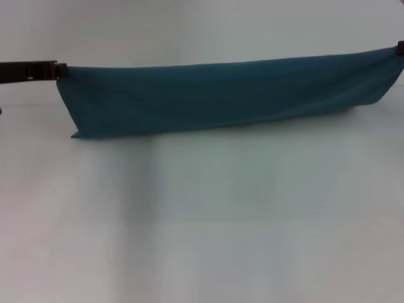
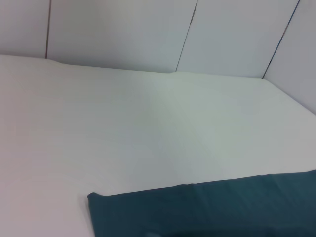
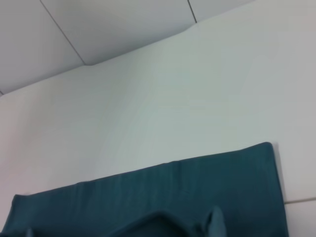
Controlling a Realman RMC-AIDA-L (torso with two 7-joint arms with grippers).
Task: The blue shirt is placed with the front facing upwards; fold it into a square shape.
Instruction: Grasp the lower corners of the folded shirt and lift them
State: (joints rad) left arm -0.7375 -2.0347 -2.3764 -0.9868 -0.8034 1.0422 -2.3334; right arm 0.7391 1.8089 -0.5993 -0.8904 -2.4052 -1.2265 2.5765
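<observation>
White tabletop (image 1: 202,240) fills the near half of our head view, bare and pale, running back to a light panelled wall (image 2: 123,29) seen from the wrists.

Beyond that near stretch we have the blue shirt (image 1: 221,95), hanging from both grippers and held stretched across the far part of the tabletop. Its long axis runs from side to side, from our left arm to our right arm. The lower edge seems to rest on or just graze the tabletop, at least at the left end, while the upper edge is drawn taut between the two arms and rises a little toward the right. No print or collar shows; we see only plain teal cloth with slack diagonal creases.

Our left gripper (image 1: 58,69) sits at the shirt's upper left corner, its dark body coming in level from the left, and it looks clamped on the cloth there. Our right gripper (image 1: 400,48) is only a dark sliver at the frame edge, touching the upper right corner; the tension suggests a pinch, but we cannot tell how its fingers stand.

We judge that each arm holds one end, equally near, so squaring the shirt means bringing one end along that axis to the other.
</observation>
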